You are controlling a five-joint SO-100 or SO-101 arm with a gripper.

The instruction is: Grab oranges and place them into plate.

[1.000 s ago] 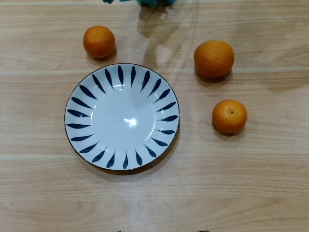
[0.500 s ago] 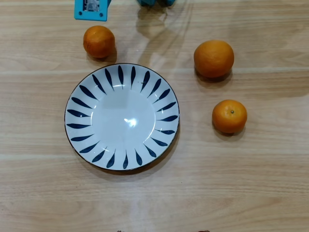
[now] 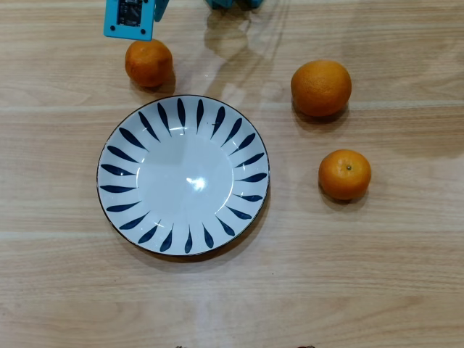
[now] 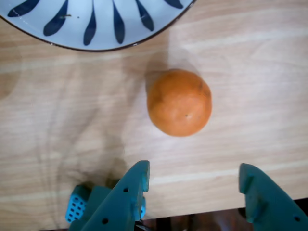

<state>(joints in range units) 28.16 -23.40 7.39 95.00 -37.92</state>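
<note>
On the table (image 3: 406,290) you've got three oranges, none in the plate (image 3: 119,156). Overhead: small orange (image 3: 148,63) sits just off the plate's upper-left rim, not touching it. Big orange (image 3: 321,88) is upper right, well apart from the plate. Second small orange (image 3: 344,174) sits below the big one, right of the plate, stem dot facing up. One plate, empty, blue leaf strokes round the rim, centre-left of the view.

Your gripper (image 4: 192,175) is spread wide, nothing between the fingers. Wrist view: both teal fingertips at the bottom edge, the first small orange (image 4: 179,102) lies ahead of the gap, clear of both tips, with the plate rim (image 4: 103,43) beyond it at the top. Overhead, a blue block of the arm (image 3: 130,18) shows at the top edge, right above that same orange; the fingers themselves aren't visible there.
</note>
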